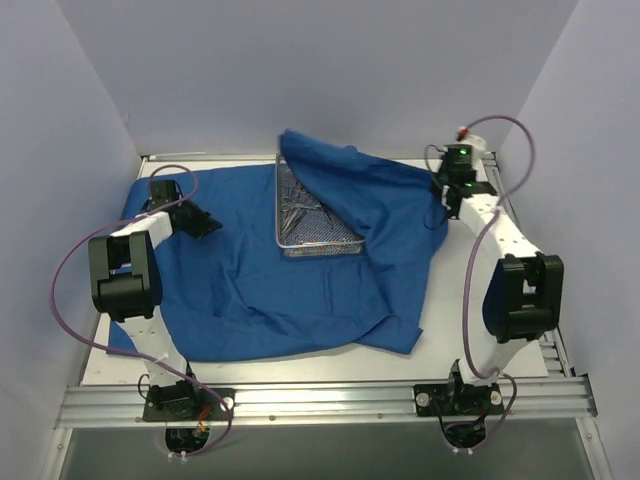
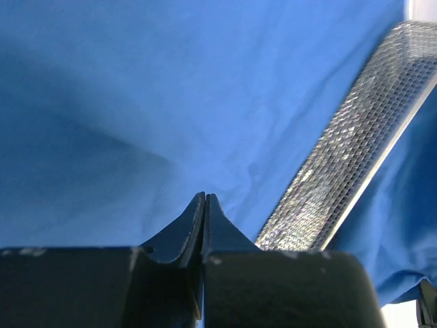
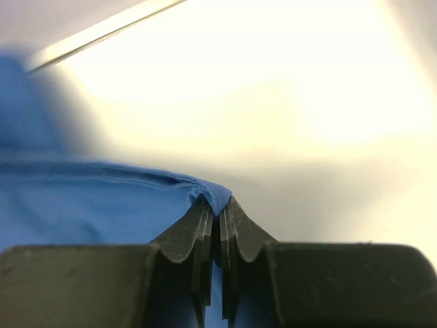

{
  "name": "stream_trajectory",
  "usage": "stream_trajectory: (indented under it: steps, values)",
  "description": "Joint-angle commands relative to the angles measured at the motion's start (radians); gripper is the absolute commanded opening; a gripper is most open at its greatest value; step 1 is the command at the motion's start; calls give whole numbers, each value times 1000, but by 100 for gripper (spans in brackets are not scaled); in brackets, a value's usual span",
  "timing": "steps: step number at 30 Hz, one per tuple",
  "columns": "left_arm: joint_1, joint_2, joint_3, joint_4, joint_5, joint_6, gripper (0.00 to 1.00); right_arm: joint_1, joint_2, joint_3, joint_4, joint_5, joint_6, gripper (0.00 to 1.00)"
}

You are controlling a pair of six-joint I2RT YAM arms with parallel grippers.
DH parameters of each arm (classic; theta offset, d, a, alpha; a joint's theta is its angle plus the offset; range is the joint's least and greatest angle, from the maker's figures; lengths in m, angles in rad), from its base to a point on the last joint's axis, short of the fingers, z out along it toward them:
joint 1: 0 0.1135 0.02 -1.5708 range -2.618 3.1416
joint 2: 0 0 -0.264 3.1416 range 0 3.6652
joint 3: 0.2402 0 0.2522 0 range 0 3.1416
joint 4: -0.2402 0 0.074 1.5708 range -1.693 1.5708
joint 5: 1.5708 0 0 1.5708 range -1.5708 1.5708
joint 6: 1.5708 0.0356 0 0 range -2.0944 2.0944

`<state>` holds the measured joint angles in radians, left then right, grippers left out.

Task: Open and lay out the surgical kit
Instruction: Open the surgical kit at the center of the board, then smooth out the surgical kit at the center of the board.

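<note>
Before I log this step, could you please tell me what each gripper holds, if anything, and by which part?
The right gripper pinches the blue cloth wrap by its hemmed edge. The left gripper is shut, with nothing visible in it.

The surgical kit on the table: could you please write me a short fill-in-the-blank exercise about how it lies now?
1. The right pincer is ____ on an edge of the blue cloth.
2. A fold of that cloth covers the far right ____ of the mesh tray.
3. The left pincer is over the cloth, to the tray's ____.
Missing words: shut, corner, left.
</note>
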<state>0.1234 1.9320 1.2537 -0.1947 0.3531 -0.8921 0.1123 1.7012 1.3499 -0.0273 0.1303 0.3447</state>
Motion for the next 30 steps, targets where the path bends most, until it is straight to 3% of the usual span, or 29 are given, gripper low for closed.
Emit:
stream_trajectory:
  steps: [1, 3, 8, 10, 15, 24, 26, 27, 30]
  values:
    - [2, -34, 55, -1, -20, 33, 2, -156, -135, -64, -43, 265, -30, 0]
    - [4, -15, 82, -6, -29, 36, 2, -227, -144, -145, -22, 276, -39, 0]
    - [9, 21, 128, -34, -14, 45, 2, -263, -86, -210, -72, 460, -36, 0]
    - [10, 19, 128, -31, -25, 45, 2, -276, -72, -230, -60, 465, -50, 0]
    - [10, 51, 176, -58, -23, 51, 2, -287, 47, -154, -144, 508, -18, 0]
    - [28, 185, 344, -210, -17, 134, 2, -287, 37, -152, -164, 554, -21, 0]
    - [25, 203, 400, -253, -49, 189, 2, -261, 26, -127, -175, 505, -29, 19]
    - [24, 208, 415, -296, -92, 206, 2, -243, 14, -118, -172, 484, -41, 40]
    - [21, 246, 498, -414, -189, 255, 2, -143, 5, -61, -160, 405, -62, 56]
